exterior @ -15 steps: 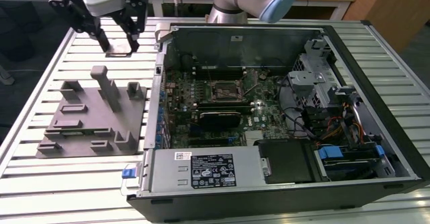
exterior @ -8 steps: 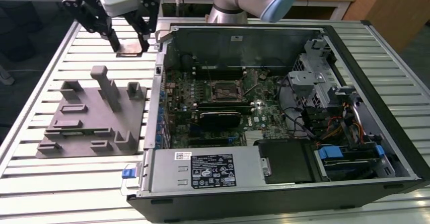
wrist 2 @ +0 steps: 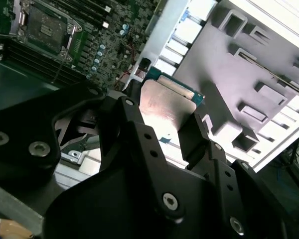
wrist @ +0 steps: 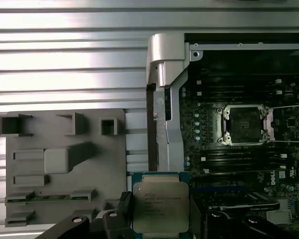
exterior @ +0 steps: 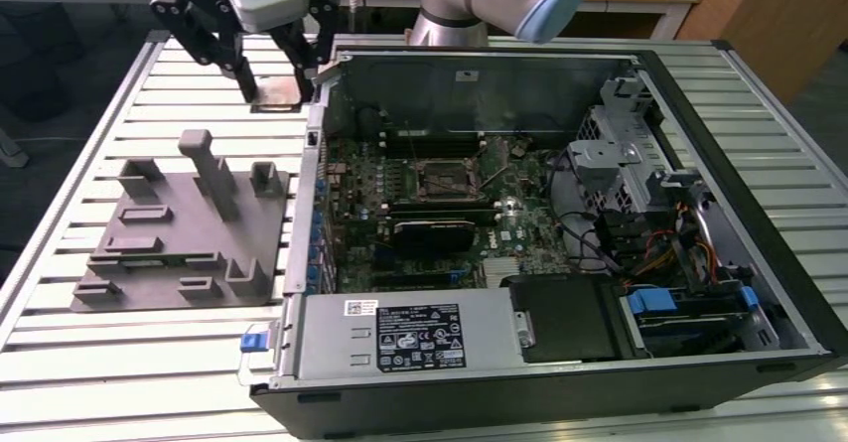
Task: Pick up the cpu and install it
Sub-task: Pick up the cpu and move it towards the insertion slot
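The cpu [exterior: 278, 93] is a flat square chip with a silver top and a thin green rim. My gripper [exterior: 276, 89] is shut on it, a black finger on each side, at the far left corner of the open computer case [exterior: 742, 214] in the exterior view. In both wrist views the cpu [wrist: 161, 203] [wrist 2: 167, 105] hangs well above the table, beside the case wall. The motherboard's cpu socket [exterior: 444, 176] [wrist: 243, 124] lies open, its load plate [wrist: 289, 122] folded back. The socket is apart from the chip, further inside the case.
A grey plastic fixture tray [exterior: 173, 253] with upright posts lies on the slatted table [exterior: 79, 363], on the exterior view's left of the case. Inside the case are a power supply [exterior: 397, 338], drive cages [exterior: 636, 154] and cables. The case's metal wall [wrist: 164, 99] stands between tray and motherboard.
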Robot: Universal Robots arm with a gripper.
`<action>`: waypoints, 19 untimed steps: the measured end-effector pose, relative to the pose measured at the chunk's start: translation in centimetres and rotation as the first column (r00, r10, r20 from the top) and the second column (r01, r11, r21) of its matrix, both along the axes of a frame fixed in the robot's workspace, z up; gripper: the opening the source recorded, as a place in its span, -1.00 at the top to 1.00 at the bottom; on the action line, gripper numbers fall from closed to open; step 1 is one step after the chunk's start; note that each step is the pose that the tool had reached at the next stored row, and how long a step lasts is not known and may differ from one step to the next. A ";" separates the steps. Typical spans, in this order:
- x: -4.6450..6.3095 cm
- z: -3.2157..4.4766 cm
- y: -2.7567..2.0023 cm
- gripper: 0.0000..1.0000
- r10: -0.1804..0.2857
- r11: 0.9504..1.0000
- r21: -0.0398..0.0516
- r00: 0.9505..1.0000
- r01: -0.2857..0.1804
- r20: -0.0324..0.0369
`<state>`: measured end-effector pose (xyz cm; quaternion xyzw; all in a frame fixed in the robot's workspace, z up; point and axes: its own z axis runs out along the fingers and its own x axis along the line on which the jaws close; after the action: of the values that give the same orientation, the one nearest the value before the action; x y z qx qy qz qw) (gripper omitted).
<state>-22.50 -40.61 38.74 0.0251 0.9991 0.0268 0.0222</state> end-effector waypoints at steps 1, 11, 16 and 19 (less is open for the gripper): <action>0.2 0.00 0.00 -0.08 0.000 1.000 0.000 1.000 0.000 0.000; 2.6 0.00 0.00 -0.08 0.000 1.000 0.000 1.000 0.000 0.000; 3.7 0.00 0.00 -0.08 0.000 1.000 0.000 1.000 0.000 0.000; 4.4 0.00 0.00 -0.08 0.000 1.000 0.000 1.000 0.000 0.000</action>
<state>-18.14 -40.61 38.74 0.0251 0.9991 0.0268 0.0222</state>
